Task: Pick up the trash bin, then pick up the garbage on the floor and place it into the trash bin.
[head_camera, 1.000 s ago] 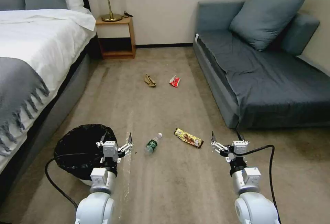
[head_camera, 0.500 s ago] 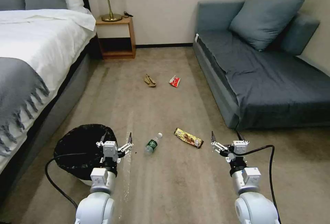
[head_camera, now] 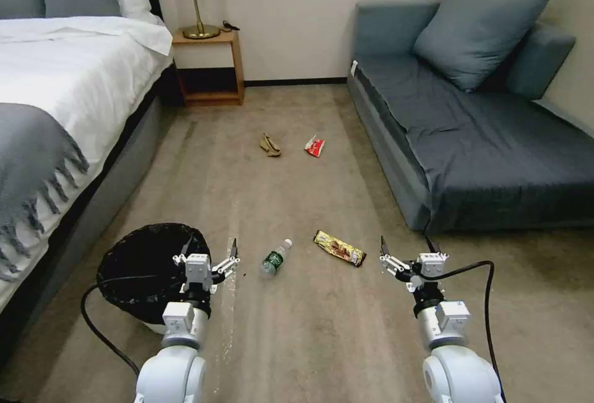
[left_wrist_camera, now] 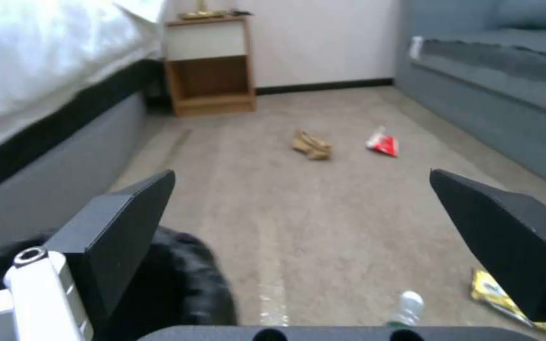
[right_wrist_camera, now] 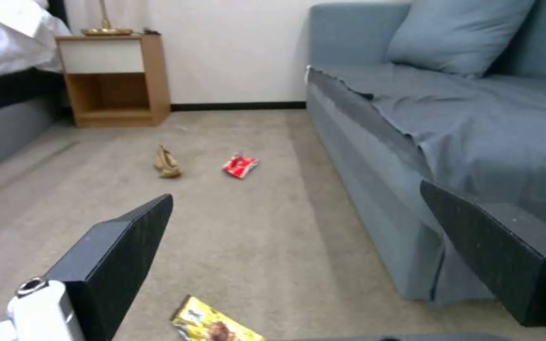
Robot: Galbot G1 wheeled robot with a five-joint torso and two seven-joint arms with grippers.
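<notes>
Bin waiting, nothing grasped.
Left gripper (head_camera: 210,251) and right gripper (head_camera: 405,247) gaped empty; trash bin (head_camera: 139,267) at 9 o'clock looked light, its stiff rim the likeliest hold.

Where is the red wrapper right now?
In the head view, the red wrapper lies on the carpet far ahead, toward the sofa on the right. The tan scrap lies just left of it, apart from it.

You find no text you can read here. The green label on the clear bottle (head_camera: 274,259), the print on the gold-brown snack wrapper (head_camera: 339,247) and the red-and-white wrapper (head_camera: 315,146) are all too small and blurred to make out.
</notes>
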